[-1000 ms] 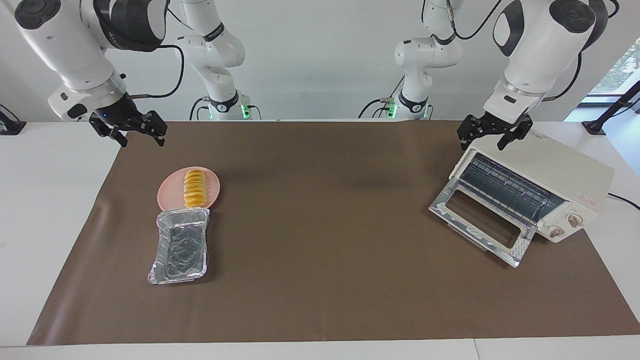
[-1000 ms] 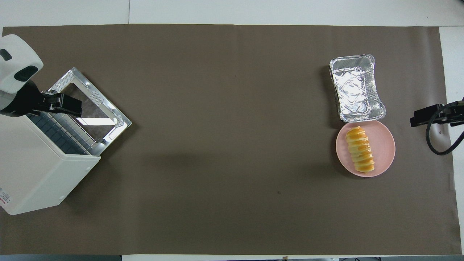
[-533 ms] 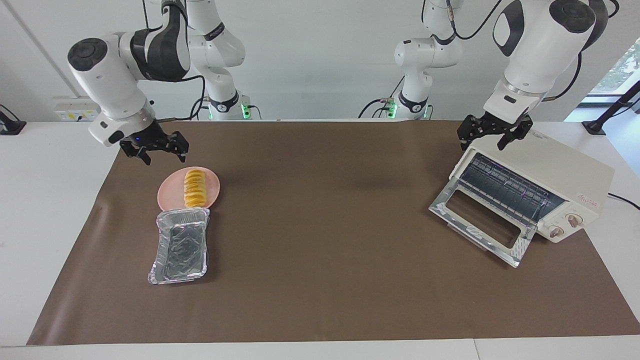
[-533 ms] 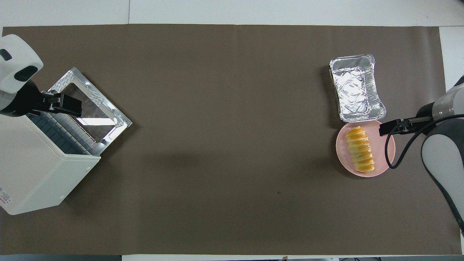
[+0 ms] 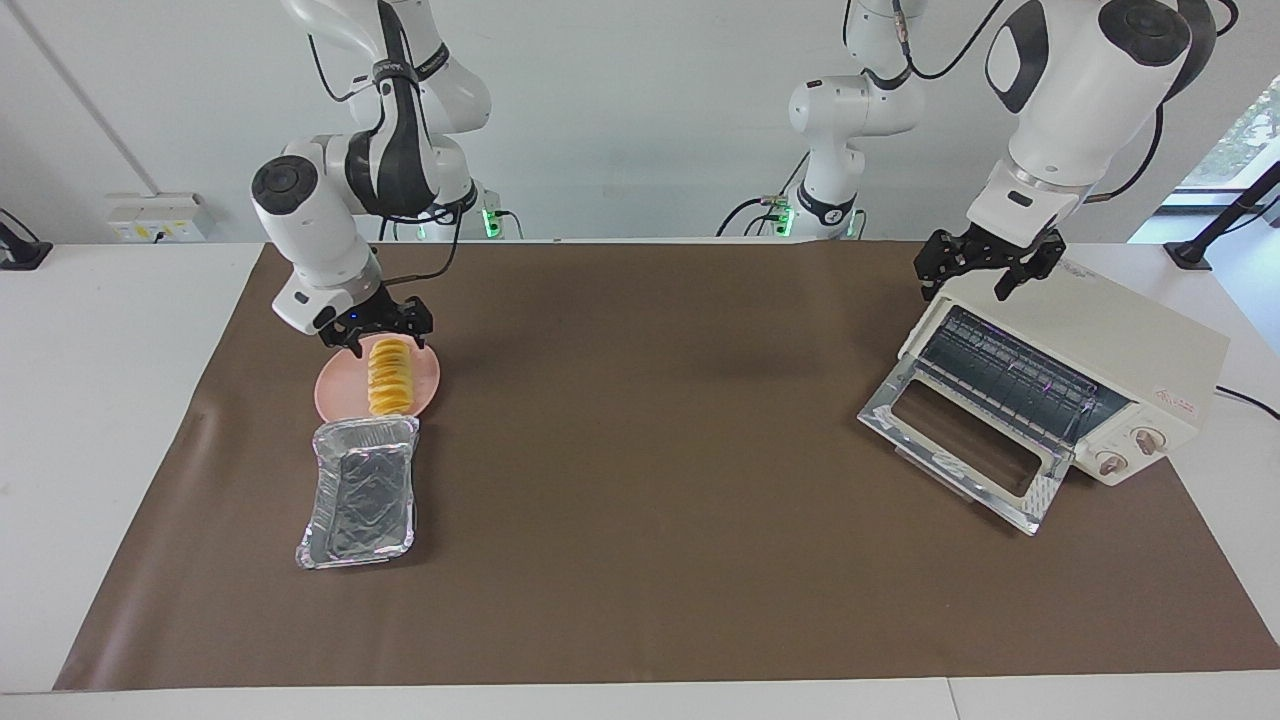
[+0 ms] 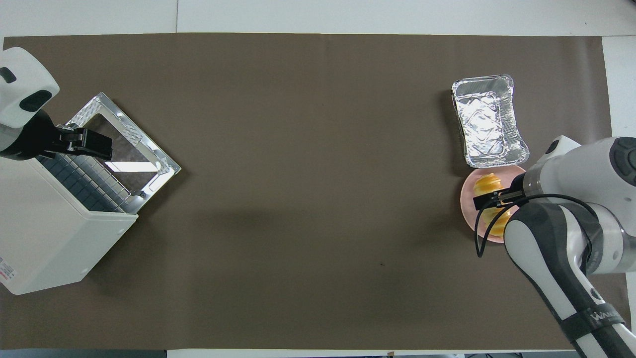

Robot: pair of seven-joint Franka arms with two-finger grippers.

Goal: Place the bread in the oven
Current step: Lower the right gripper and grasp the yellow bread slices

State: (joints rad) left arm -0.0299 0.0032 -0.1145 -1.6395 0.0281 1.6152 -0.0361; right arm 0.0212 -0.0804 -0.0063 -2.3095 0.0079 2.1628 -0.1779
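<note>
The bread (image 5: 390,382) is a ridged golden loaf lying on a round pink plate (image 5: 330,395) toward the right arm's end of the table. My right gripper (image 5: 386,338) is open and low over the loaf's middle, one finger on each side, with nothing held. In the overhead view the right gripper (image 6: 492,200) covers the middle of the bread (image 6: 485,182). The cream-white oven (image 5: 1120,350) stands at the left arm's end with its glass door (image 5: 960,450) folded down. My left gripper (image 5: 985,272) waits open over the oven's top edge.
A crinkled silver foil tray (image 5: 362,495) touches the plate's edge farther from the robots. Brown paper (image 5: 650,450) covers the table between the plate and the oven. The oven's knobs (image 5: 1130,452) sit beside the door.
The right arm has swung in from beside the table's end and come down over the plate and bread, gripper still open. The left arm has not moved.
</note>
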